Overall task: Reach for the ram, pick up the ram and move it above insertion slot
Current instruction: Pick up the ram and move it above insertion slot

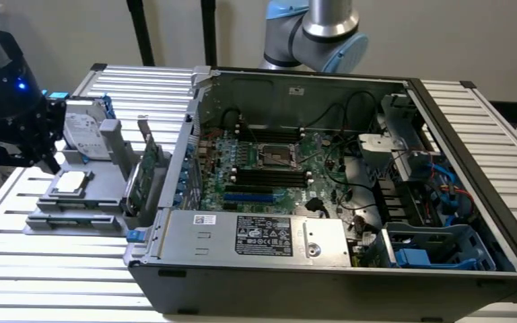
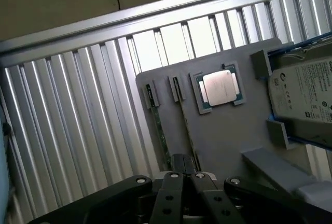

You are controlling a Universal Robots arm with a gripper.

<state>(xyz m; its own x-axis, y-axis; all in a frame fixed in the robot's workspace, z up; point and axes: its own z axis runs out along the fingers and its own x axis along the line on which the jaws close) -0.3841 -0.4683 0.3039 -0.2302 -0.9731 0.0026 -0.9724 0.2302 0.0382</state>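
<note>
Two rams stand on edge in a grey holder plate (image 2: 228, 136): one ram (image 2: 162, 133) nearer the plate's edge, the other ram (image 2: 185, 120) beside it, running up to my fingertips. My gripper (image 2: 184, 166) hangs above the plate, apart from both sticks, its fingers drawn together with nothing between them. In the exterior view the black gripper (image 1: 27, 134) hovers at the left over the holder (image 1: 79, 202). The long black memory slots (image 1: 268, 176) lie on the motherboard inside the open computer case (image 1: 240, 282).
On the holder sit a silver processor chip (image 2: 220, 88), a hard drive in a blue frame (image 2: 306, 99) and an upright green expansion card (image 1: 151, 165). The ribbed metal table (image 2: 62, 130) surrounds it. Another arm's base (image 1: 326, 30) stands behind the case.
</note>
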